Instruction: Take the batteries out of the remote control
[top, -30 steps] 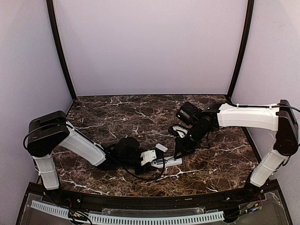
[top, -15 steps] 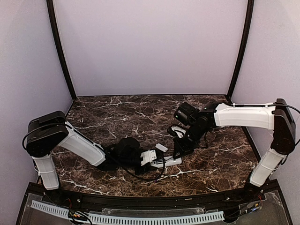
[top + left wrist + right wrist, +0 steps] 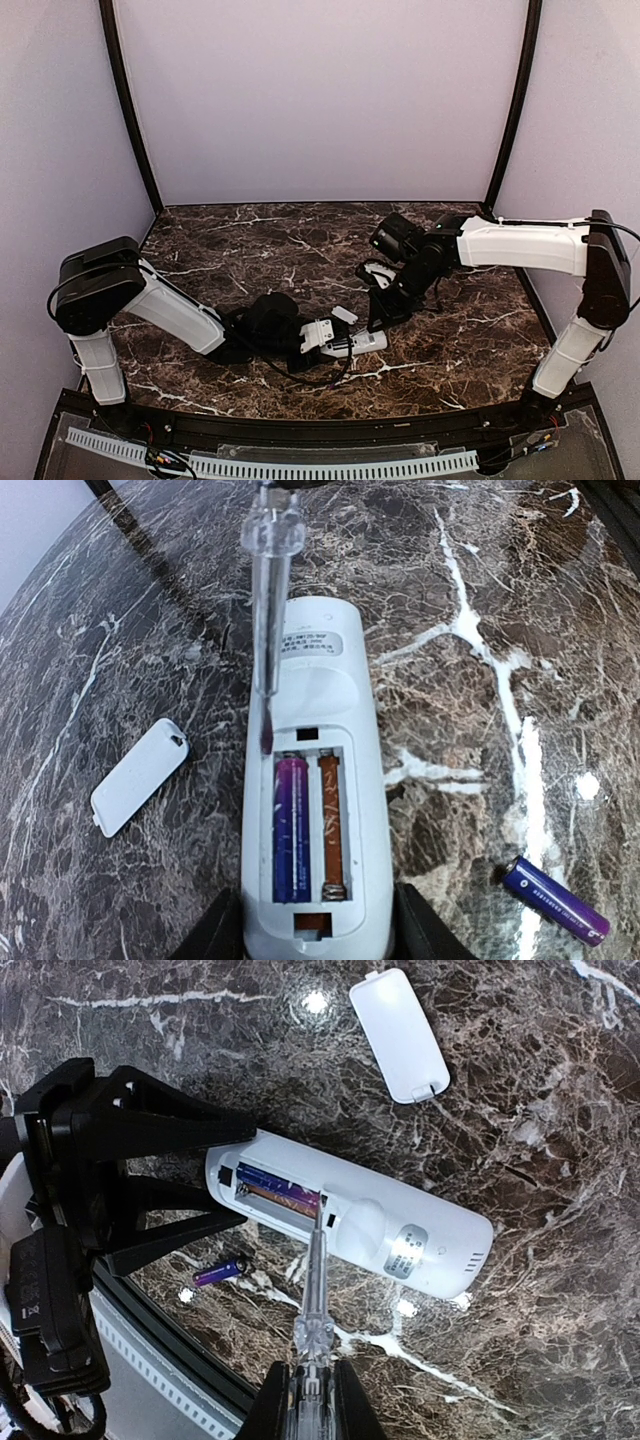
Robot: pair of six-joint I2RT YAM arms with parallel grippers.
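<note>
The remote control (image 3: 320, 695) lies flat on the desk (image 3: 500, 600) with its back facing up and its battery compartment (image 3: 330, 770) uncovered. One half of the compartment holds the seated battery (image 3: 290, 825), a slim blue-purple cylinder lying along the length of the remote. The slot beside it shows only its brownish floor and a metal contact. The loose battery (image 3: 555, 900) lies on the desk off to one side of the remote's compartment end, apart from the remote and touching nothing. The left gripper (image 3: 318, 930) is clamped on the remote control at its compartment end, one black finger against each long side. From the other end comes a thin tool (image 3: 268, 610) with a clear handle and a dark shaft. Its tip sits at the compartment's inner edge, right at the end of the seated battery; whether it touches the battery cannot be told. The right gripper (image 3: 310, 1405) is closed on that clear handle, and the tool points straight out from between its fingers. The small white cover (image 3: 138, 777) lies flat on the desk on the remote's other side from the loose battery, near the remote but not touching it. In the top view both arms meet near the middle of the desk.
</note>
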